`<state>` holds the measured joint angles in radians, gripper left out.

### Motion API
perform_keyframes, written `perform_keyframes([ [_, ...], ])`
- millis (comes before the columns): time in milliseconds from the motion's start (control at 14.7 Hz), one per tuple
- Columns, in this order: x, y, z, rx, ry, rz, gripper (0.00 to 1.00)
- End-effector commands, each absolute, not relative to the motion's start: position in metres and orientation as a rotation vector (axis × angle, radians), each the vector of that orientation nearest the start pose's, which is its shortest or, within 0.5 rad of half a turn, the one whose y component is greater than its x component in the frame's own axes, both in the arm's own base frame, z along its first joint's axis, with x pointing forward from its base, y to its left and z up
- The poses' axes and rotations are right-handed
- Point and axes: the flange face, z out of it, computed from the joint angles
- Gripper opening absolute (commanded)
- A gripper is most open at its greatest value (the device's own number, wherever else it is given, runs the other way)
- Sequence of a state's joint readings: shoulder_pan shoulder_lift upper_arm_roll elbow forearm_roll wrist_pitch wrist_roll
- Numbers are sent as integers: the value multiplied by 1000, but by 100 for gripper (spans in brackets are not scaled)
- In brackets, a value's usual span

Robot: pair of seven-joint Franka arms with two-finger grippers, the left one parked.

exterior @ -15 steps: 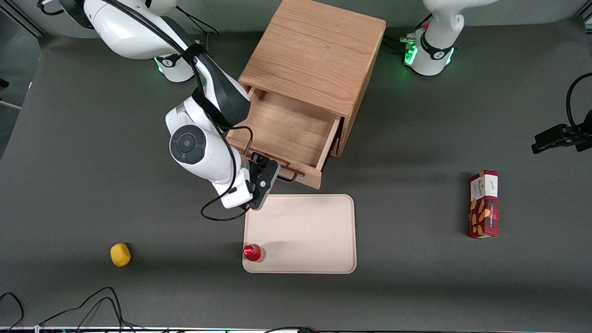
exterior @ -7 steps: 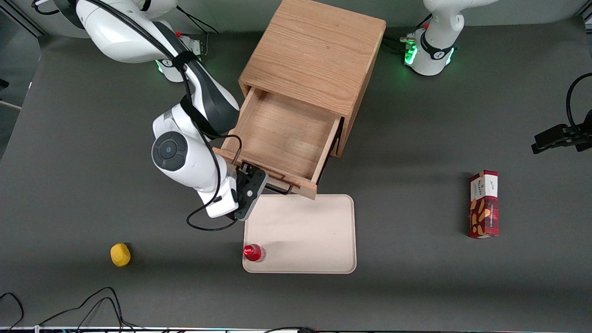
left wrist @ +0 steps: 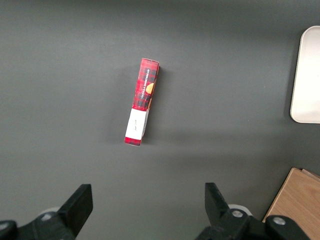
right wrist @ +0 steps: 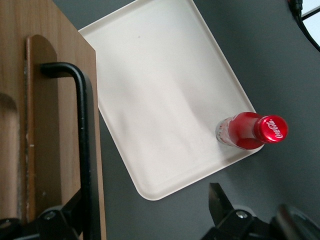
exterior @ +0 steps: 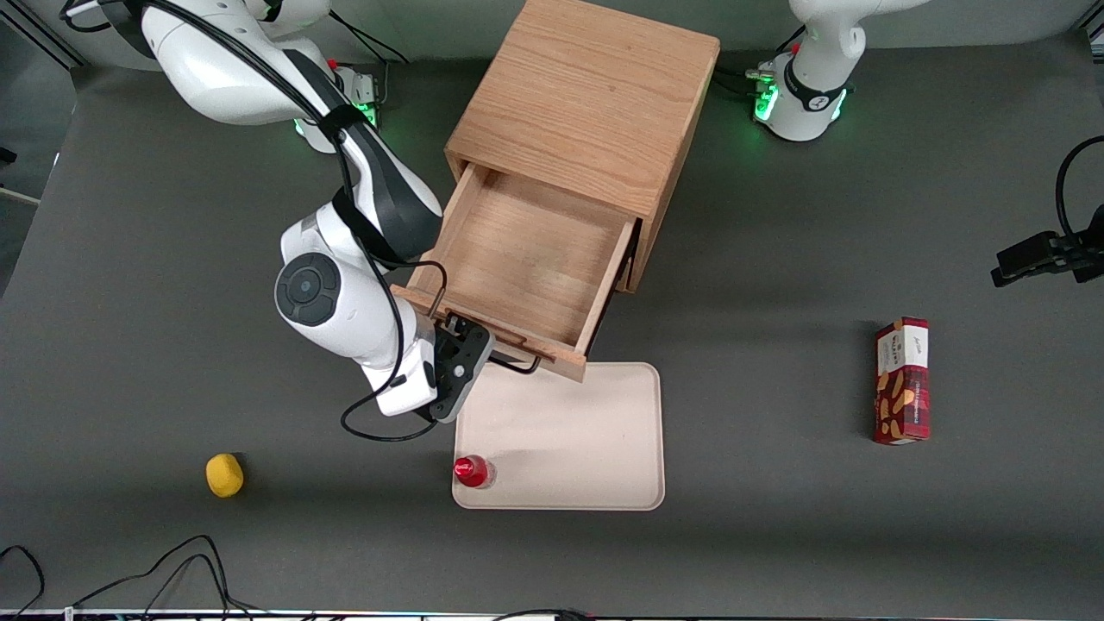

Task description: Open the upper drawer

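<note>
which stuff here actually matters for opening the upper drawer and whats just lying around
Part of the job:
- upper drawer, pulled well out, inside empty
- its black handle
- gripper, at the handle

Just lying about:
- tray
- red bottle standing on the tray
- yellow object
- red box, toward the parked arm's end

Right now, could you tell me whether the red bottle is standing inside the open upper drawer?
No, the red bottle stands on a corner of the beige tray, while the upper drawer is empty, the pincer at its handle.
</note>
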<state>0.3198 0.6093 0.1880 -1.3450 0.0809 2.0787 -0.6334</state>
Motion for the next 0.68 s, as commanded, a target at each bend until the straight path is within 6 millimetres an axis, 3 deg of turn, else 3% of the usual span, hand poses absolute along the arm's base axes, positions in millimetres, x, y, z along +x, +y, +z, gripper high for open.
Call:
perform_keyframes([
  [0, 666, 330, 394, -2541, -1524, -250, 100],
  [612, 665, 329, 405, -2527, -1471, -257, 100],
])
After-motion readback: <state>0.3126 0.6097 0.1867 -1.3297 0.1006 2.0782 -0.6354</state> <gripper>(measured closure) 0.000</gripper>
